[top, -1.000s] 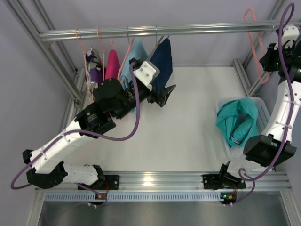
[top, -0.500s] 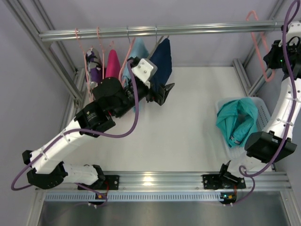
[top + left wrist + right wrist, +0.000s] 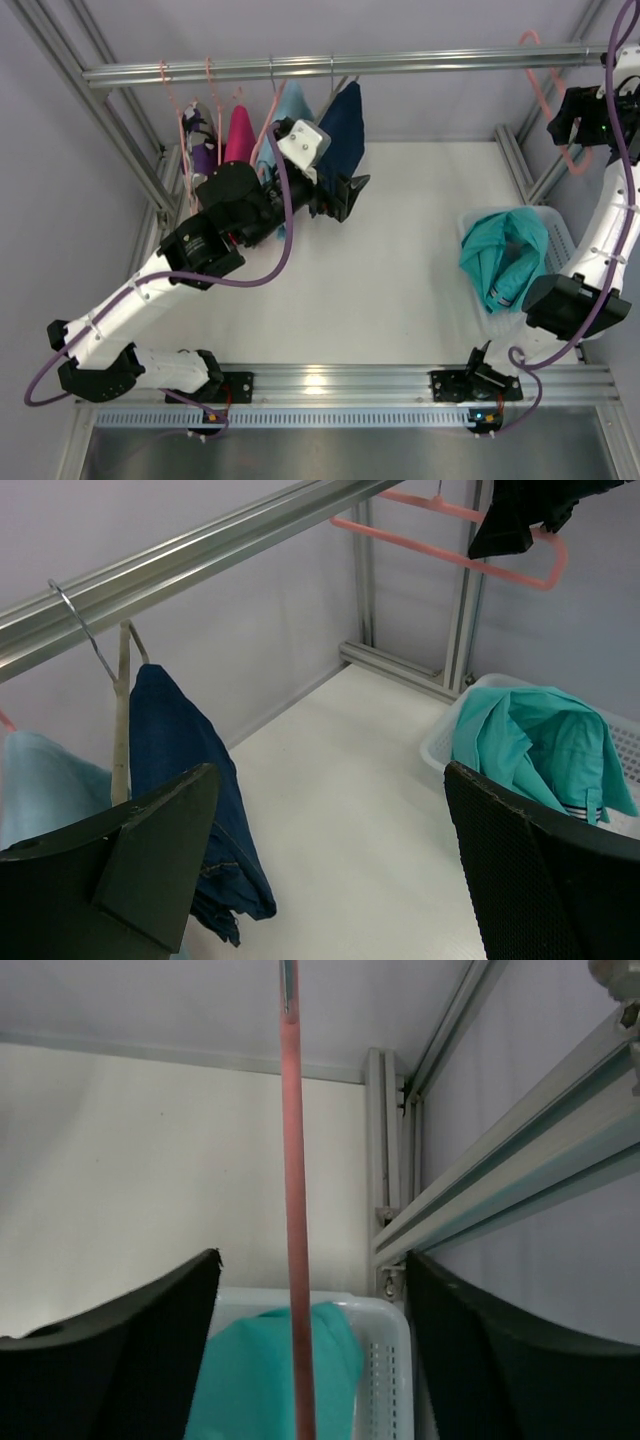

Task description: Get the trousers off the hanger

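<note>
The teal trousers (image 3: 505, 255) lie crumpled in a white basket (image 3: 466, 222) at the right, off the hanger; they also show in the left wrist view (image 3: 540, 745) and below my right jaws (image 3: 260, 1380). The bare salmon-pink hanger (image 3: 546, 95) hangs from the right end of the rail (image 3: 350, 65). My right gripper (image 3: 570, 130) is up beside it, open. The hanger's bar (image 3: 293, 1160) runs between the spread jaws and touches neither. My left gripper (image 3: 350, 195) is open and holds nothing, just right of the navy garment (image 3: 343, 130).
Several other garments hang at the rail's left: sky-blue (image 3: 290, 110), magenta (image 3: 238, 135), and the navy one on a grey hanger (image 3: 185, 780). Aluminium frame posts (image 3: 400, 1160) stand close behind the basket rim (image 3: 385, 1310). White tabletop (image 3: 350, 780) lies between the arms.
My right gripper has gone from shut to open and let go of the hanger, which now hangs free on the rail. The left arm has barely moved.
</note>
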Robot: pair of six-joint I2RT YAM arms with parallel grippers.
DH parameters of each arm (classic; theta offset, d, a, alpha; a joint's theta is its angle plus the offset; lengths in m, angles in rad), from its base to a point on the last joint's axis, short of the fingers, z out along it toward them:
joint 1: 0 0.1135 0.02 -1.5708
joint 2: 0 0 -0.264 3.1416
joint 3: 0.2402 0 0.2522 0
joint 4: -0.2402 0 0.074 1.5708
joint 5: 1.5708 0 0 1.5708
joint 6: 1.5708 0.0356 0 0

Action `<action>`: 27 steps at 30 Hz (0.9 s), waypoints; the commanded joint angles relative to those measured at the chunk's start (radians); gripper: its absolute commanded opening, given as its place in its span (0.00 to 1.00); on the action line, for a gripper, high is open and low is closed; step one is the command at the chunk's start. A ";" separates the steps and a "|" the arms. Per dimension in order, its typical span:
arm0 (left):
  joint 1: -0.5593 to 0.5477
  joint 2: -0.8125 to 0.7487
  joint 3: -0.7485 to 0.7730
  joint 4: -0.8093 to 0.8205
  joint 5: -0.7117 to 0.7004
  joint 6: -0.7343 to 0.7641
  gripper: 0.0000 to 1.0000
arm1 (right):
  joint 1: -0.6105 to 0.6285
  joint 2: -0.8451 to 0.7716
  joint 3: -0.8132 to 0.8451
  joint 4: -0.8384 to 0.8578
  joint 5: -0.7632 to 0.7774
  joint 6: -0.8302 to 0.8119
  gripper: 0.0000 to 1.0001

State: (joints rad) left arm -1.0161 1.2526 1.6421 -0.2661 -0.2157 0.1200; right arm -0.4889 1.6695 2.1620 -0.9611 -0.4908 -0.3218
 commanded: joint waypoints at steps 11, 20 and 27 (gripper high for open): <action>0.134 -0.016 0.116 -0.096 0.171 -0.115 0.99 | -0.129 -0.336 -0.079 -0.002 -0.158 0.038 1.00; 0.382 -0.042 0.210 -0.238 0.101 -0.092 0.99 | -0.103 -0.514 -0.180 0.097 -0.310 0.231 1.00; 0.507 -0.148 0.089 -0.305 -0.189 0.068 0.99 | 0.324 -0.548 -0.336 0.169 -0.037 0.268 1.00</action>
State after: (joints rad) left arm -0.5301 1.1656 1.7939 -0.5282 -0.2337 0.0910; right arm -0.3019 1.1099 1.9091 -0.8734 -0.6594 -0.0837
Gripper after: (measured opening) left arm 0.990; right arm 0.993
